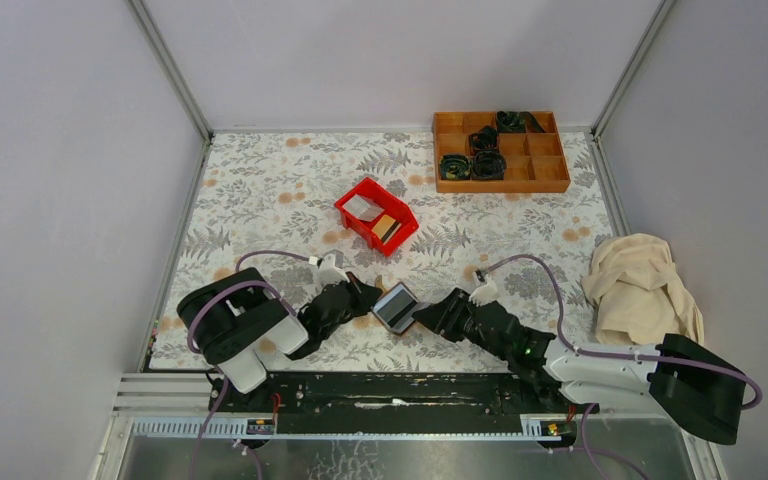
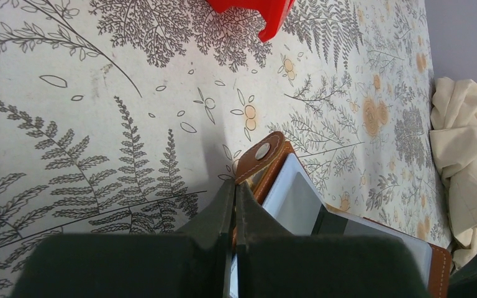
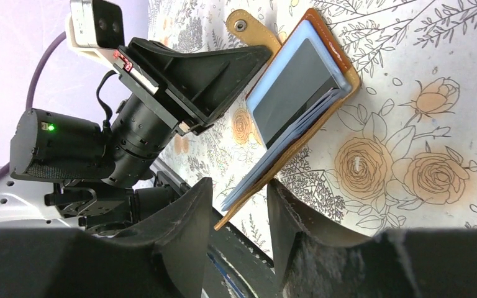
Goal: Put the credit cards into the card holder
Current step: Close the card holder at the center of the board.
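Observation:
The brown card holder [image 1: 397, 307] lies open on the flowered table between my two grippers, its blue-grey lining up. My left gripper [image 1: 365, 296] is shut on its left leather edge, just below the snap stud [image 2: 262, 151]; the fingers [image 2: 223, 205] pinch the brown leather [image 2: 276, 164]. My right gripper [image 3: 239, 192] is open, with the holder's lower cover [image 3: 298, 81] lying between its fingers. A white card [image 1: 360, 207] and a gold-tan card [image 1: 386, 228] lie in the red bin [image 1: 358, 232].
An orange wooden compartment tray [image 1: 500, 188] with black items stands at the back right. A cream cloth [image 1: 640, 285] lies at the right edge and also shows in the left wrist view [image 2: 466, 143]. Grey walls enclose the table.

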`<action>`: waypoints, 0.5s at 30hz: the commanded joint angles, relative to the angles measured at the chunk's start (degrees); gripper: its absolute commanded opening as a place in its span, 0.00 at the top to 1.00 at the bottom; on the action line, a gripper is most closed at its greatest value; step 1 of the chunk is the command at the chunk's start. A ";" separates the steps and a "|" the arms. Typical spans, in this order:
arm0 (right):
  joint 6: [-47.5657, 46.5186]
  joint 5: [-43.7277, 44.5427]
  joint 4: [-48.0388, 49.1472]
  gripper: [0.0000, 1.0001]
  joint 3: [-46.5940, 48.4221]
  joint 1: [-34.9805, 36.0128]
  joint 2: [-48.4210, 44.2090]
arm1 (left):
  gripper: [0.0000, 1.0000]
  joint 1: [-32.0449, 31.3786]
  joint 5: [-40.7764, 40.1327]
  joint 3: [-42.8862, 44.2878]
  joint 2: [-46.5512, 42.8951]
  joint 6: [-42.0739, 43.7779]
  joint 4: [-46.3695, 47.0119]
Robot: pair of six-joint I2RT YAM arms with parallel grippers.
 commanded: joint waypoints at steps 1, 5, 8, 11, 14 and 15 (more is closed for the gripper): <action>-2.32 2.23 0.89 0.55 3.80 0.55 2.38 | 1.00 -1.13 3.85 -2.03 3.24 1.93 -14.44; -3.51 2.05 2.44 0.55 5.39 0.51 6.48 | 1.00 -1.53 4.10 -2.09 3.11 1.81 -14.41; -4.27 1.54 3.97 0.55 6.71 0.55 9.43 | 1.00 -2.02 4.01 -2.35 2.92 1.52 -14.33; -5.06 1.54 5.03 0.55 8.24 0.59 12.10 | 1.00 -2.69 4.04 -2.47 2.91 1.24 -14.35; -5.93 1.38 5.61 0.55 9.88 0.55 14.06 | 1.00 -3.25 3.85 -2.61 3.04 0.91 -14.25; -6.12 1.36 5.66 0.55 10.36 0.59 14.56 | 1.00 -3.43 3.75 -2.63 3.04 0.80 -14.16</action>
